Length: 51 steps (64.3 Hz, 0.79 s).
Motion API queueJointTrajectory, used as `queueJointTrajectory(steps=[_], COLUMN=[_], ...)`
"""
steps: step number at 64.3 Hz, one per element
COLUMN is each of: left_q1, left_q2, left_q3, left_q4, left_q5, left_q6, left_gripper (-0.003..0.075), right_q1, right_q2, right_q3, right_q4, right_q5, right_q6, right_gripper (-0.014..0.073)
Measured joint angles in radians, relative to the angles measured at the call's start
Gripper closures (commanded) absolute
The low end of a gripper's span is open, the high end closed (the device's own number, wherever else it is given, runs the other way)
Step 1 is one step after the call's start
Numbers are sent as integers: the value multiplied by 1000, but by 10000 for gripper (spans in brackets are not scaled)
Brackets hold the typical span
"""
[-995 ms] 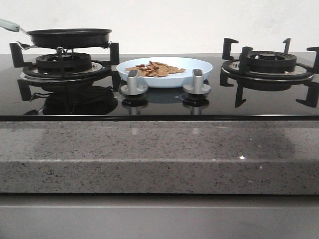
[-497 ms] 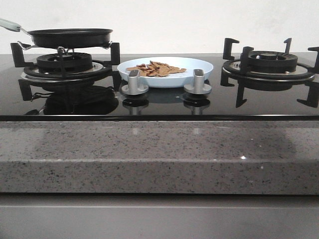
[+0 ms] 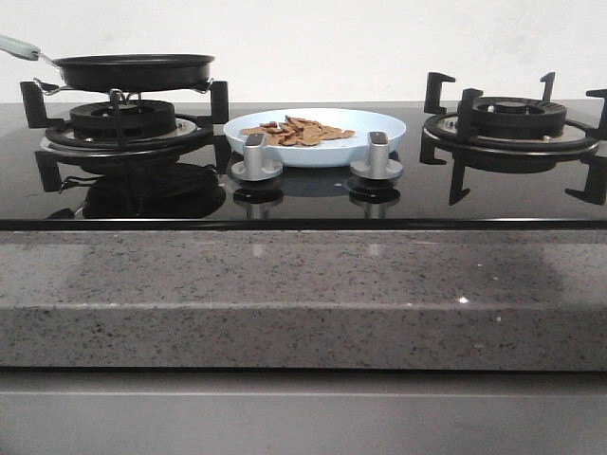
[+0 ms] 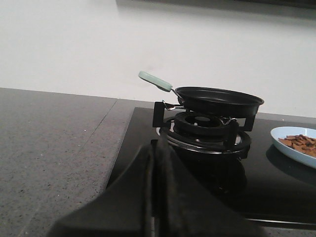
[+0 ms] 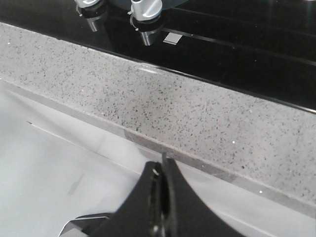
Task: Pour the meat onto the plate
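Front view: neither arm appears over the glossy black glass hob (image 3: 313, 204).
Meat: reddish-brown flat pieces (image 3: 296, 132) heaped loosely in the round pale blue-white plate (image 3: 379, 126).
Plate: on the glass between the 2 burners, just behind the 2 silver knobs (image 3: 256, 159).
Pan: black frying pan (image 3: 133, 69) on the left burner's grate, pale handle toward the hob's left edge.
Front edge: speckled grey stone counter (image 3: 303, 284).
Left gripper (image 4: 154, 170): fingers pressed together, holding nothing, low near the hob's corner.
Right gripper (image 5: 163, 174): fingers together, holding nothing, out beyond the counter's edge.
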Motion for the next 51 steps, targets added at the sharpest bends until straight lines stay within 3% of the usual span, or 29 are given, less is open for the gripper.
queueJointTrajectory(steps=[13, 26, 43, 51], left_q1=[0, 0, 0, 0], left_q2=[0, 0, 0, 0], left_q3=[0, 0, 0, 0], left_q4=[0, 0, 0, 0], left_q5=[0, 0, 0, 0], left_q6=[0, 0, 0, 0], left_gripper=[741, 741, 741, 741], right_q1=[-29, -88, -131, -133], right_q2=[-185, -387, -482, -484], right_q3=[129, 389, 632, 673], right_q4=[-86, -138, -138, -138], right_q5=[-233, -532, -726, -788], right_q6=[-13, -17, -19, -19], right_gripper=[708, 708, 708, 708])
